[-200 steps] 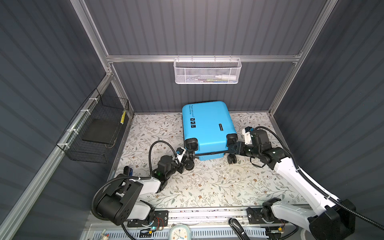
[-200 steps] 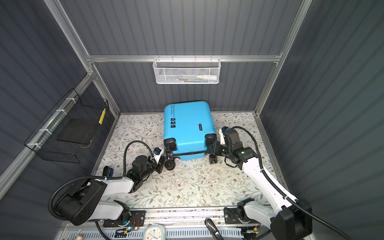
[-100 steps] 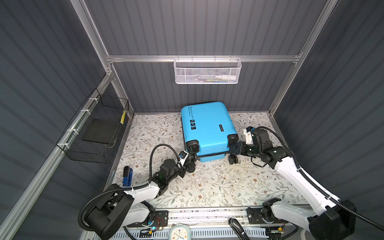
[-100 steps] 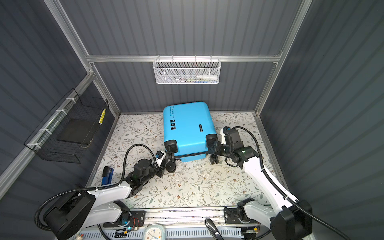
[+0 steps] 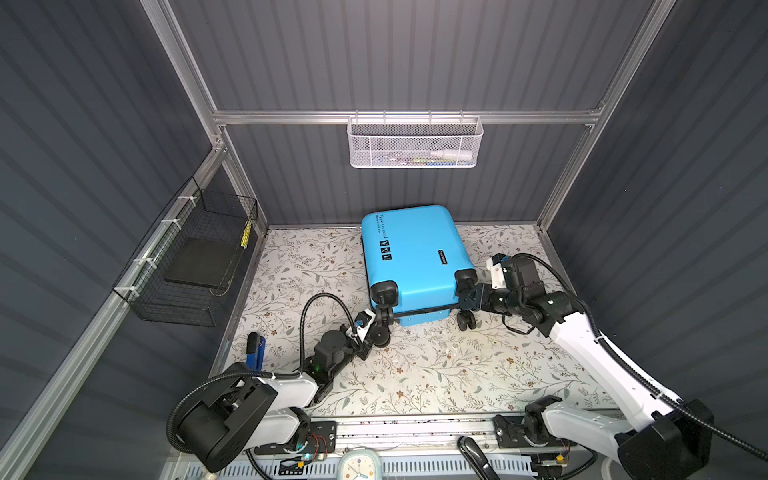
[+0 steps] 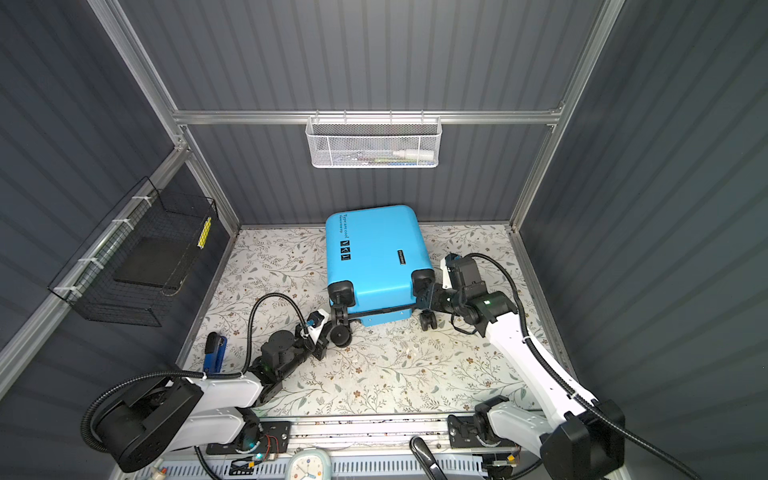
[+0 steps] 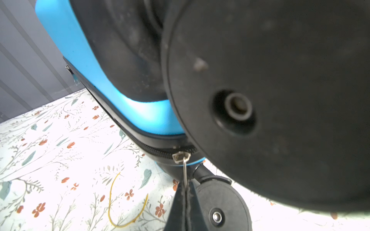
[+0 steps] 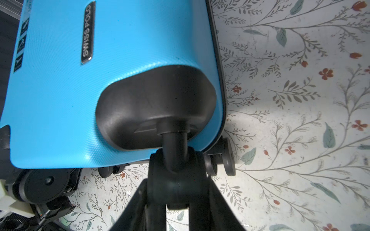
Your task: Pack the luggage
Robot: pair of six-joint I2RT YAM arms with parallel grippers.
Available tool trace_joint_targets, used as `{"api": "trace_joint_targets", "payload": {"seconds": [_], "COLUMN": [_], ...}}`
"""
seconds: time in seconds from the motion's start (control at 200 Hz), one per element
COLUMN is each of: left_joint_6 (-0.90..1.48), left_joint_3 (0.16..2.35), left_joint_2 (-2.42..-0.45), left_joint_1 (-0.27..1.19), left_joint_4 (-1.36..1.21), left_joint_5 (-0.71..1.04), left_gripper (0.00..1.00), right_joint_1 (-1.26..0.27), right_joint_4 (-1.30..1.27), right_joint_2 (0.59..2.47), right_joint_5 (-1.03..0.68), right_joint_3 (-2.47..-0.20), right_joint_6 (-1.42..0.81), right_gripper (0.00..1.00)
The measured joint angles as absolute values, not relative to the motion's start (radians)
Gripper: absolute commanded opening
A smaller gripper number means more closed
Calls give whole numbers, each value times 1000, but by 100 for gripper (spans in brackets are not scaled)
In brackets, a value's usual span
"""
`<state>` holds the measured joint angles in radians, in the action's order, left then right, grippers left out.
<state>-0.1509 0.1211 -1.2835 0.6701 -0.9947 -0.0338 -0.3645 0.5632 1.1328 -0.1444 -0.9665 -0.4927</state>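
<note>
The luggage point(image 5: 411, 253) point(image 6: 374, 257) is a bright blue hard-shell suitcase lying flat and closed on the floral table, wheels toward the front. My left gripper point(image 5: 366, 334) point(image 6: 321, 337) sits low by the front-left wheels. In the left wrist view it point(image 7: 185, 187) is shut on the thin metal zipper pull point(image 7: 181, 157) at the black zipper band. My right gripper point(image 5: 469, 297) point(image 6: 426, 297) is at the front-right corner. In the right wrist view it point(image 8: 177, 180) is shut on the upper black wheel point(image 8: 176, 172) under the blue shell point(image 8: 130, 40).
A white mesh basket point(image 5: 415, 145) hangs on the back wall and a black wire basket point(image 5: 191, 262) on the left wall. A blue and black tool point(image 5: 254, 351) lies by the table's left edge. A yellow rubber band point(image 7: 112, 200) lies near the suitcase. A small clock point(image 5: 360, 465) stands at the front.
My left arm has shifted its elbow and drawn slightly toward the front, its gripper still by the front-left wheels. The right arm and the suitcase have barely moved.
</note>
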Motion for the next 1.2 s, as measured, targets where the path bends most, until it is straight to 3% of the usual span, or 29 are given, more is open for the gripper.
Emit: {"api": "trace_joint_targets", "payload": {"seconds": [0.665,1.201], "left_joint_6": [-312,-408], "left_joint_3": [220,345], "left_joint_2": [-1263,-1359], "left_joint_1": [676,798], "left_joint_4": [-825,-710], "left_joint_5": [128,-4], "left_gripper": [0,0], "right_joint_1": [-365,-419], "right_joint_4": [577,599], "right_joint_2": [1147,1171], "right_joint_5": [-84,46], "right_joint_3": [-988,-1014], "right_joint_6": [-486,-485], "right_gripper": [0,0]}}
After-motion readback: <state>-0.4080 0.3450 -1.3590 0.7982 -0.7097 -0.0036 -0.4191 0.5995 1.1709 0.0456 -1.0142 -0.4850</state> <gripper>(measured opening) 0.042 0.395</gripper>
